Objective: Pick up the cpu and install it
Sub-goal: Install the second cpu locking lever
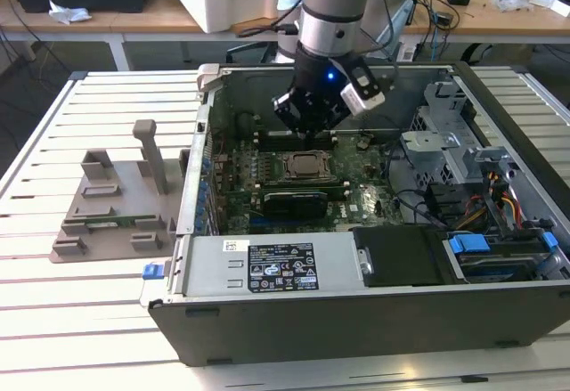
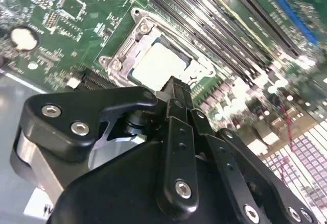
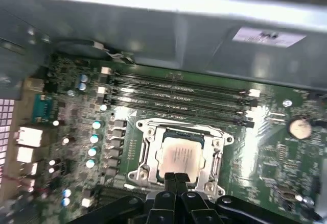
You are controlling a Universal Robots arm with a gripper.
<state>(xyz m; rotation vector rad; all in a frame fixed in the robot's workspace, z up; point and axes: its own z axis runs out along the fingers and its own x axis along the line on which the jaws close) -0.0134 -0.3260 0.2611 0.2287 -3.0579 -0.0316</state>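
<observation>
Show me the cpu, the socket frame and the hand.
cpu [image 3: 180, 155], first wrist view, metal top.
socket frame [image 3: 144, 151], first wrist view, side rail.
hand [image 3: 176, 179], first wrist view, between its fingertips.

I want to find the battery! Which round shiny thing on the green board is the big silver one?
The coin battery: one flat, wide silver disc. The capacitors are small blue-topped cans standing in a row.

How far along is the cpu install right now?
The cpu already sits inside the socket frame on the motherboard. The claw hangs just above its edge with fingers together, holding nothing. The retention frame looks open, so latching may remain.
</observation>
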